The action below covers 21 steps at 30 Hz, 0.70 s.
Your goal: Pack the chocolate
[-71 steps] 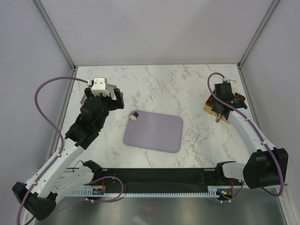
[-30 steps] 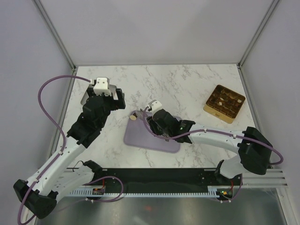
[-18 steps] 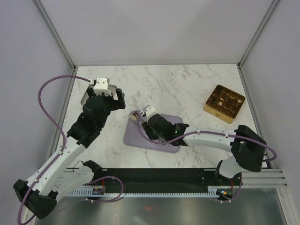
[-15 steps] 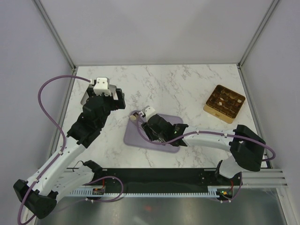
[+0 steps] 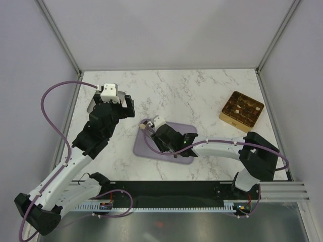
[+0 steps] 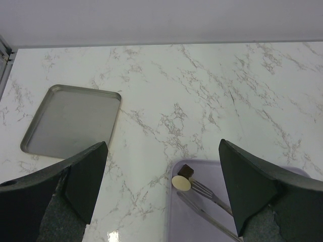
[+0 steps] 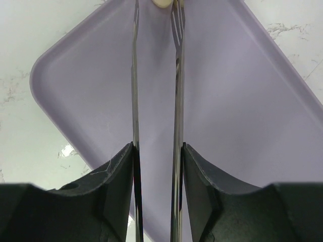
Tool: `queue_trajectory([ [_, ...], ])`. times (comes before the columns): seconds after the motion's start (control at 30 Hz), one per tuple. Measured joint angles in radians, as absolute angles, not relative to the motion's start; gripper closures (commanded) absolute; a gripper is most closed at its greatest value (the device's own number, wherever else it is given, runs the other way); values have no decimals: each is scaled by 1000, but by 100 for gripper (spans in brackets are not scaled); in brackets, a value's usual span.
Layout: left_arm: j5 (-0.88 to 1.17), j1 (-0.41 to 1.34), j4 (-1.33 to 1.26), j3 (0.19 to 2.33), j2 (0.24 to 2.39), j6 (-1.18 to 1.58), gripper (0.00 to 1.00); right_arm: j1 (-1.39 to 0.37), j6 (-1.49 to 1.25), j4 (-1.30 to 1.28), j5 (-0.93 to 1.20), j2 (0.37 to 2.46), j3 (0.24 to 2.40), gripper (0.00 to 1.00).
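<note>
marble table; right pincer grips tongs; chocolate cut off; left pincer gaping, empty

Marble table, lilac tray, gold box

A white marble table is carrying a flat lilac rectangular tray near its middle. The right arm is reaching across this tray, with the right gripper pointing at the tray's far left corner. A small cream-white chocolate piece is lying in that corner. Whatever the fingers are holding is too fine to make out from here. A square gold compartmented box is sitting well apart at the far right. The left gripper is hanging over the table's far left, above a grey metal tray.
</note>
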<state>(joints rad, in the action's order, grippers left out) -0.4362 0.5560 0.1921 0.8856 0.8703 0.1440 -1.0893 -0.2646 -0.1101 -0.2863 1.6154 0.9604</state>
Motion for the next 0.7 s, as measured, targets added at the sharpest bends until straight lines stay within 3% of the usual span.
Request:
queue_trajectory([
  [0.57, -436, 556, 192, 886, 865, 144, 0, -1094, -257, -90, -289, 1652, 995, 53],
  [0.7, -436, 556, 192, 886, 865, 144, 0, -1094, -257, -90, -294, 1656, 998, 58],
])
